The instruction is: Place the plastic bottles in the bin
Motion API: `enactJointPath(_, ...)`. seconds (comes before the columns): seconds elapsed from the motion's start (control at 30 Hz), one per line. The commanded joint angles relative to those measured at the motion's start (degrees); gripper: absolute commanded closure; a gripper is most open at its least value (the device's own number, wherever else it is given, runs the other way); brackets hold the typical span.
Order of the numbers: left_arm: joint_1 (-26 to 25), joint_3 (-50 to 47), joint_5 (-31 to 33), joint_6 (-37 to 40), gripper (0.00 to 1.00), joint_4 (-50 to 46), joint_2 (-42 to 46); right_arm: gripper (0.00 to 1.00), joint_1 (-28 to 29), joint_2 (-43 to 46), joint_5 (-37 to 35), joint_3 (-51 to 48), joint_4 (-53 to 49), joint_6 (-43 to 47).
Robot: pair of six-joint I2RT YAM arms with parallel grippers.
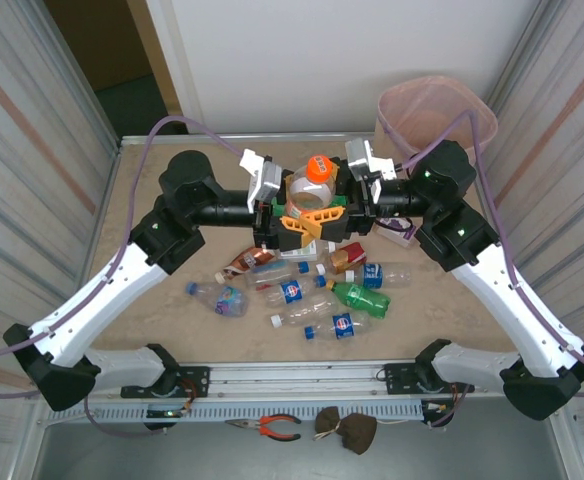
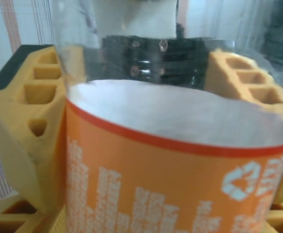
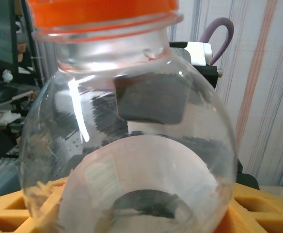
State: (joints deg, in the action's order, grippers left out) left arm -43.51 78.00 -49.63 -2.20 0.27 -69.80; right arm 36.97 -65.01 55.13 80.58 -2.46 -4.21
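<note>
A big clear bottle [image 1: 310,190] with an orange cap [image 1: 319,167] and an orange label [image 2: 170,189] hangs upright above the table, level with the arms. My left gripper [image 1: 288,208] is shut on it from the left; its yellow fingers [image 2: 32,126] press both sides. From the right, my right gripper [image 1: 345,205] is shut on the same bottle [image 3: 132,145], with yellow fingers [image 3: 265,208] at its lower sides. Several small plastic bottles [image 1: 302,292] lie on the table below, one of them green [image 1: 362,297]. The bin [image 1: 437,110] with its pink liner stands at the far right corner.
Pliers [image 1: 272,427] and a dark brown object [image 1: 347,428] lie on the front ledge between the arm bases. A purple-labelled item [image 1: 400,230] lies under the right arm. Corrugated walls close in both sides of the table [image 1: 142,300].
</note>
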Motion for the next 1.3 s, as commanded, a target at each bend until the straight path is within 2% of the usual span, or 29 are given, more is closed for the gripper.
enactJointPath(0.0, -0.15, 0.80, 0.95, 1.06, 0.35, 1.48, 1.57, 0.44, 1.06, -0.03, 0.68, 1.43, -0.27, 0.78)
enactJointPath(0.23, -0.14, -0.90, 3.49, 1.11, 0.34, 2.06, 3.06, 0.50, 1.67, 0.23, 0.33, 1.60, -0.05, 0.69)
enactJointPath(0.3, -0.13, -1.47, 4.63, 1.49, 0.30, 1.81, 3.81, 0.50, 1.63, 0.31, -0.48, 1.52, 0.00, 0.69)
enactJointPath(0.47, -0.06, -2.92, 8.46, 3.22, 0.20, -0.58, 6.53, 0.50, 1.41, 0.22, -5.05, 2.22, -1.74, 1.42)
enactJointPath(0.7, -0.13, -5.12, 16.07, 5.80, 0.20, -8.18, 11.08, 0.50, -1.65, -1.83, -12.07, 6.10, -7.06, 1.59)
enactJointPath(0.9, -0.09, -7.30, 25.17, 6.28, 0.19, -15.42, 14.86, 0.50, -9.69, -4.05, -17.70, 9.65, -10.64, 1.06)
enactJointPath(1.27, -0.10, -11.64, 36.86, 4.00, 0.19, -24.05, 18.21, 0.52, -29.50, -15.53, -25.82, 21.29, -21.45, 3.24)
